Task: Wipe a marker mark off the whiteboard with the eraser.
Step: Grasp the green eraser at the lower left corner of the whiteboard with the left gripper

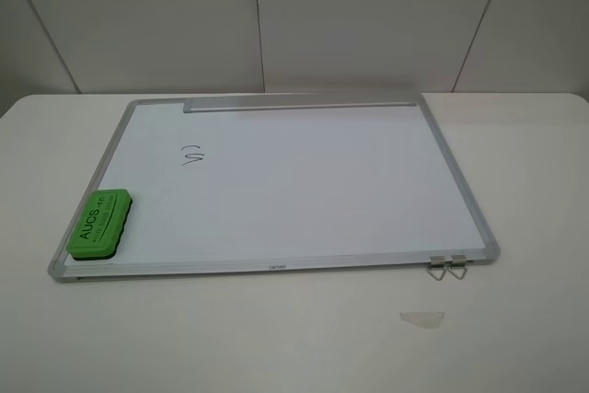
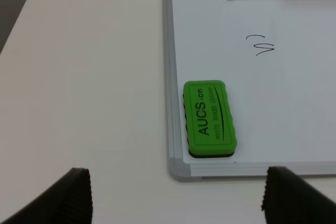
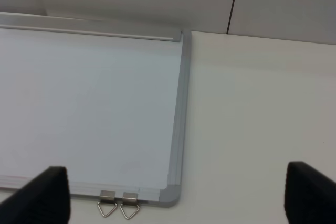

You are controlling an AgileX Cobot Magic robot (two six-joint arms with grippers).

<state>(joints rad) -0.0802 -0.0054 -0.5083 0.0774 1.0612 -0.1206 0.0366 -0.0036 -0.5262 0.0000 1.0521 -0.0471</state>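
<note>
The high camera takes in the whole whiteboard lying flat on the bench, with its grey tray strip along the far edge and a small pale scrap, possibly tape, on the bench in front of it. Only the wrist cameras show the arms. The left end effector is spread wide with nothing between its dark ribbed fingers. The right end effector is likewise wide open and empty, high up and short of the board's near right corner, well away from the two metal clips.

The eraser lies on the board at its near left corner, its long side just beside the left frame. It sits ahead of the left end effector, in line with the gap between the fingers and apart from them. It is a bright green rounded block with a dark underside. The dark lettering on top seems to read "AUCS.cn", and the finer print is too small to read.

The marker mark, a thin black squiggle, sits on the left part of the board nearer the tray strip, well apart from the eraser.
</note>
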